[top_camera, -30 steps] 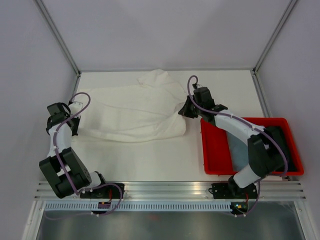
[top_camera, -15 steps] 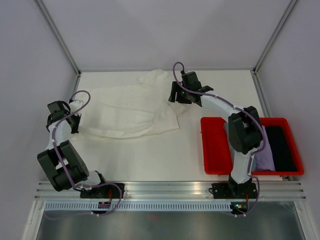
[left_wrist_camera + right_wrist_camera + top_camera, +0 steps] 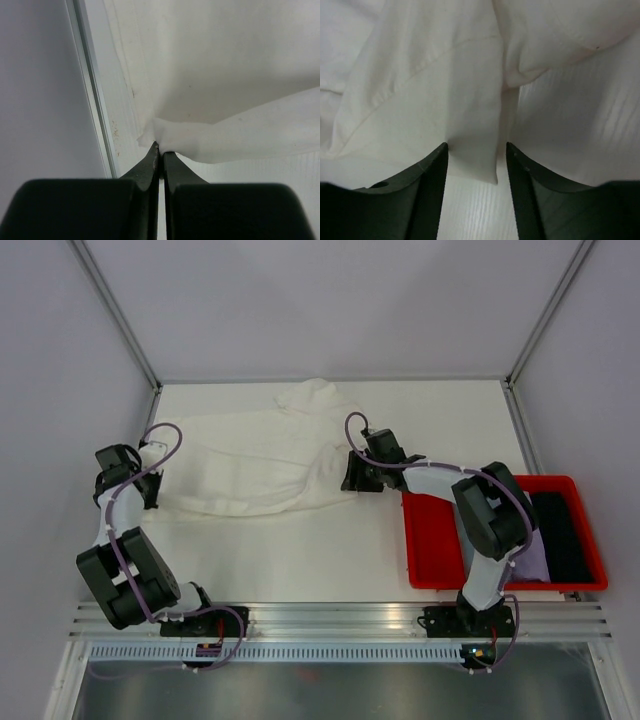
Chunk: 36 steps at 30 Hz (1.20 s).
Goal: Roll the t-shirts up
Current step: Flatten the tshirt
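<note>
Softly wrinkled, the cream cotton t-shirt [image 3: 250, 460] lies spread flat.

A: Layout on the table [image 3: 300, 550]?
B: Toward eleven o'clock, spread t-shirt [image 3: 250, 465]; at four, bin [image 3: 430, 540], more t-shirts [image 3: 560, 530] inside.
A: At its edges?
B: At nine o'clock, left gripper [image 3: 160, 150]; at three, right gripper [image 3: 476, 150].

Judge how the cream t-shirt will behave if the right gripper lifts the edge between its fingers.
Likely floppy: the cream t-shirt lies wrinkled and folded over itself, so an edge lifted by the right gripper should drape. Probably light: the left gripper, pinching one corner, tents the cloth. Pushed, it would probably bunch rather than slide whole.
</note>
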{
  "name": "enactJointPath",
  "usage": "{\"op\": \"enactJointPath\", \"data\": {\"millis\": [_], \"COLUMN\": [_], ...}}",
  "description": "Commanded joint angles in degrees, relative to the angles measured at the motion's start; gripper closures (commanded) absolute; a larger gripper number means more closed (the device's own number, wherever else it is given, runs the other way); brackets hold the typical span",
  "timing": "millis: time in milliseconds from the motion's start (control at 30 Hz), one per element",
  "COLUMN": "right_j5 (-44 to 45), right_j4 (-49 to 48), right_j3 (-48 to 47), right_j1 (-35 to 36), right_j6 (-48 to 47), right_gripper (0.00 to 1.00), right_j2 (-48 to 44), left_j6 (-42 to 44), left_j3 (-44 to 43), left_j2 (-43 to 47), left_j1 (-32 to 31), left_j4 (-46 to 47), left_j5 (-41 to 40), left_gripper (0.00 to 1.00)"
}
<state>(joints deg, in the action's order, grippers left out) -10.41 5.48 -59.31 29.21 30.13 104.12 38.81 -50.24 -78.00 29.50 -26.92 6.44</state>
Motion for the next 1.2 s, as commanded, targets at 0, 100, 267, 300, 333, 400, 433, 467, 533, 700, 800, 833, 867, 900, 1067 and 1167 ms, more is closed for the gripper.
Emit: {"op": "enactJointPath", "data": {"millis": [0, 100, 267, 300, 333, 400, 433, 467, 533, 700, 800, 833, 867, 900, 1067, 1167], "right_j5": [-2.7, -4.1, -4.0, -3.1, -2.6, -1.1, 0.9, 1.4, 0.1, -2.8, -4.0, -4.3, -4.5, -4.5, -3.3, -1.1], "right_j4": [-6.9, -8.4, -2.6, -1.1, 0.6, 6.7, 9.0, 12.9, 15.4, 18.2, 20.1, 21.5, 22.3, 23.2, 25.0, 18.7], "right_j3": [-1.2, 0.0, 3.5, 5.2, 6.0, 8.0, 8.6, 9.4, 11.9, 18.8, 21.1, 21.3, 21.3, 21.3, 20.9, 19.2], "right_j1": [0.1, 0.2, 0.2, 0.2, 0.3, 0.8, 1.7, 2.3, 3.6, 7.7, 10.6, 11.8, 12.4, 12.7, 13.1, 13.0], "right_j6": [1.9, 4.0, 3.7, 3.4, 2.9, 1.3, 0.6, 0.1, 0.5, 6.0, 9.1, 9.8, 10.5, 11.3, 12.9, 9.9], "right_gripper": [0.47, 0.81, 1.00, 1.00, 1.00, 1.00, 1.00, 1.00, 1.00, 1.00, 1.00, 1.00, 1.00, 1.00, 1.00, 1.00], "right_j2": [4.0, 3.5, -4.3, -9.1, -11.5, -19.2, -21.5, -23.6, -28.7, -36.2, -41.2, -42.8, -44.7, -48.6, -55.1, -47.3], "left_j6": [-0.7, -0.8, 0.5, 1.2, 1.6, 3.1, 3.6, 4.2, 6.5, 12.0, 14.4, 15.5, 16.0, 16.6, 18.6, 17.3], "left_j3": [1.0, 1.4, 1.3, 1.2, 1.2, 1.4, 1.5, 2.2, 3.0, 5.8, 7.1, 7.5, 7.6, 7.8, 8.4, 6.0], "left_j2": [1.1, 1.5, 3.3, 3.6, 4.3, 5.3, 6.4, 7.0, 8.0, 11.5, 13.0, 13.4, 13.7, 14.5, 16.2, 13.8], "left_j1": [0.1, 0.0, 0.1, 0.0, 0.1, 0.1, 0.1, 0.1, 0.0, 0.1, 0.1, 0.2, 0.0, 0.2, 0.1, 0.1], "left_j4": [1.3, 1.3, 1.1, 1.1, 0.8, 0.4, 0.0, -0.2, -0.5, -2.8, -3.9, -4.5, -5.1, -5.8, -6.0, -6.1], "left_j5": [1.8, 1.6, 0.9, 0.5, 0.3, 0.1, 0.2, 0.8, 1.1, 1.4, 1.0, 0.8, 0.5, 0.2, 1.4, 3.3], "left_gripper": [0.98, 0.98, 0.98, 0.98, 0.98, 0.98, 0.98, 0.98, 0.98, 0.98, 0.98, 0.98, 0.98, 0.98, 0.98, 0.97]}}
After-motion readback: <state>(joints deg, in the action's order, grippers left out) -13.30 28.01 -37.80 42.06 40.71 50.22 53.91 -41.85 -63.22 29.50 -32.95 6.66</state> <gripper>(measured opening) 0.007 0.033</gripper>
